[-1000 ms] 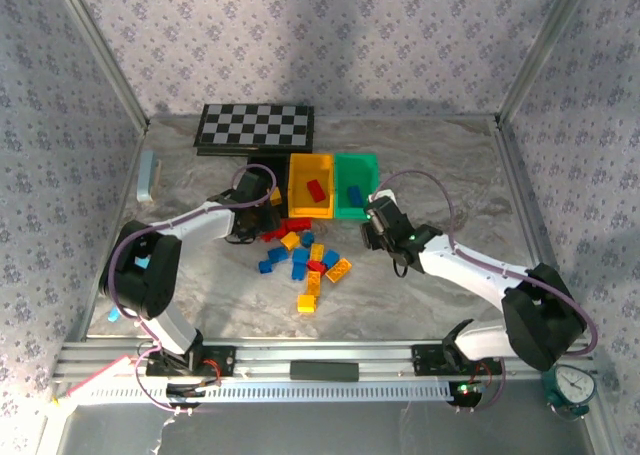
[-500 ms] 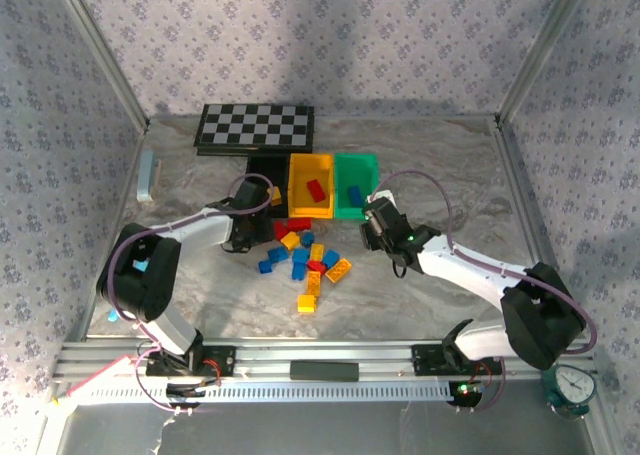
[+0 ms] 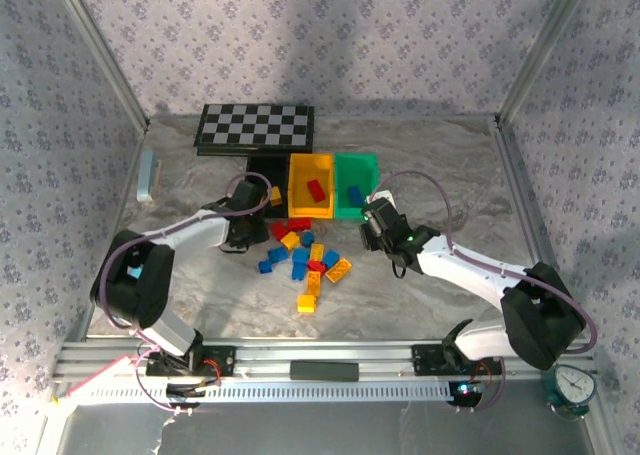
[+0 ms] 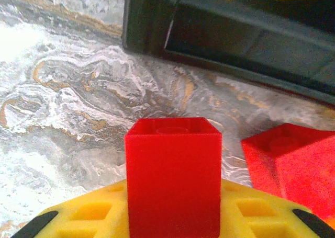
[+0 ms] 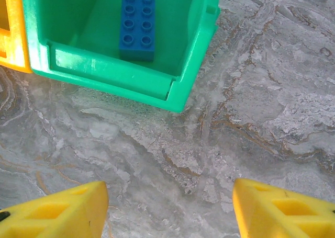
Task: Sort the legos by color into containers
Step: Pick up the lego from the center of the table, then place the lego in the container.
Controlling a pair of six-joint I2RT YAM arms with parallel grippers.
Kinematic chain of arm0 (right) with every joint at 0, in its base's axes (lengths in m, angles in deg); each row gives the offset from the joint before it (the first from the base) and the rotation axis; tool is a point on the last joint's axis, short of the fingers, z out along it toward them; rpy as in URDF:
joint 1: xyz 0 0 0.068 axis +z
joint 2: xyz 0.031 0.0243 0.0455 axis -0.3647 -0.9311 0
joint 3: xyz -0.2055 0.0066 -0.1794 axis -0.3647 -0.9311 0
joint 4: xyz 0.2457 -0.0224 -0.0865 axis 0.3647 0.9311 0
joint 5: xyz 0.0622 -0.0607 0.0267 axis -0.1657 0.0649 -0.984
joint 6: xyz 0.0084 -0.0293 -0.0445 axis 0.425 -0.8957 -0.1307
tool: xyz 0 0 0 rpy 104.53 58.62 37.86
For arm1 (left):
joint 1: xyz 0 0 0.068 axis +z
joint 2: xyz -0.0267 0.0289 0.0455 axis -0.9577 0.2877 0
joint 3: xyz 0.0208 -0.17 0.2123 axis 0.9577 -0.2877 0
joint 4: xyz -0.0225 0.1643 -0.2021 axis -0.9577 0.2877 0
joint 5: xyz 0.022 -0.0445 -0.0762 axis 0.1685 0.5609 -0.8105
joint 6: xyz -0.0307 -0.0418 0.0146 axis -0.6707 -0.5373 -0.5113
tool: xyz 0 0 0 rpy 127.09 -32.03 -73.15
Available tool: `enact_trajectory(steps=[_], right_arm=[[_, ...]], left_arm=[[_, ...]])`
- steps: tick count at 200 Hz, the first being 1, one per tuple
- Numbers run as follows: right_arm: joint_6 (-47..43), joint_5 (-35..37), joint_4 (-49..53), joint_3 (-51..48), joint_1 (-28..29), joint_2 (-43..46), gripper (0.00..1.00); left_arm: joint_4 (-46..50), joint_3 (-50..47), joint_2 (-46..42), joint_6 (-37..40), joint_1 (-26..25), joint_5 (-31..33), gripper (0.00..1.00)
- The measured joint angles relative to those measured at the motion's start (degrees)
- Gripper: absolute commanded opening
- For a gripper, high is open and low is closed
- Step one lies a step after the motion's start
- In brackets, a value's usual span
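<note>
Walls papered in pale lavender with a small floral print close in the back and both sides, and slanted aluminium posts stand at the corners. The table has a grey-white marble pattern with tan veins. A black-and-white checkerboard lies flat at its far edge. A grooved aluminium rail runs along the near edge, with a round dial gauge near its right end. Soft shadows fall across the back wall.

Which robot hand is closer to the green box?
Right. The right gripper hovers in front of the green bin; the left gripper is by the black bin, gripping a red lego.
</note>
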Motion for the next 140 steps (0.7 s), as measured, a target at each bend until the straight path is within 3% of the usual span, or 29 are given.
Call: enact_trajectory(steps=[82,140], right_arm=[[0.0,0.0,0.0,0.0,0.3,-0.6,0.66],[0.0,0.0,-0.1,0.4,1.9,-2.2,0.66]], left_arm=[[1.7,5.8,-7.3,1.2,-5.1,0.2,0.37],[2.8,23.4,6.3,3.6,-9.0,0.2,0.4]])
